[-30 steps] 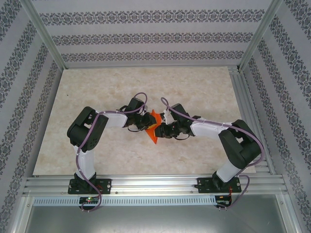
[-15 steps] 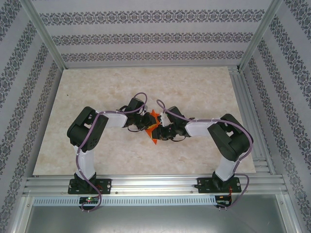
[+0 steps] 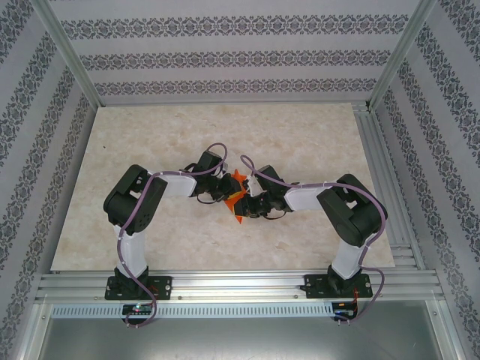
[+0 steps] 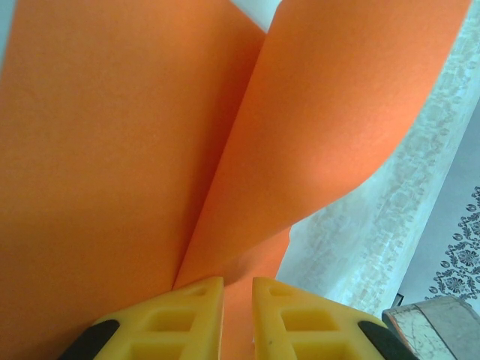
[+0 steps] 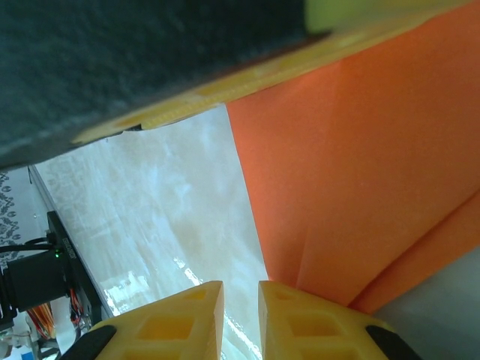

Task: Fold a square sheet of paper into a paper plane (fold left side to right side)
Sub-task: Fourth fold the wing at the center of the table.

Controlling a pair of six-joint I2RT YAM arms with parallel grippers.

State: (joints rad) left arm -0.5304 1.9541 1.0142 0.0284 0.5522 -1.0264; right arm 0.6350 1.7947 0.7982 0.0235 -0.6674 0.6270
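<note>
The bright orange paper [image 3: 238, 180] is held up off the table between the two arms, bent into a loose fold rather than a flat dart. My left gripper [image 3: 225, 190] comes in from the left. In the left wrist view its yellow fingers [image 4: 187, 315] stand close together with the orange sheet [image 4: 112, 150] running between them, a curved flap rising to the right. My right gripper [image 3: 244, 202] sits just right of it. Its fingers [image 5: 315, 322] are nearly together with only table showing in the gap. The paper [image 5: 360, 165] runs down behind the right finger.
The pale marble table [image 3: 300, 135] spreads around the arms. Aluminium rails [image 3: 240, 285] line the near edge, posts and patterned walls [image 3: 240, 60] close in the back and sides. The dark body of the left gripper [image 5: 150, 52] hangs close above the right one.
The right arm has swung left toward the left gripper, and the orange paper between them has bunched narrower. The left arm has hardly moved.
</note>
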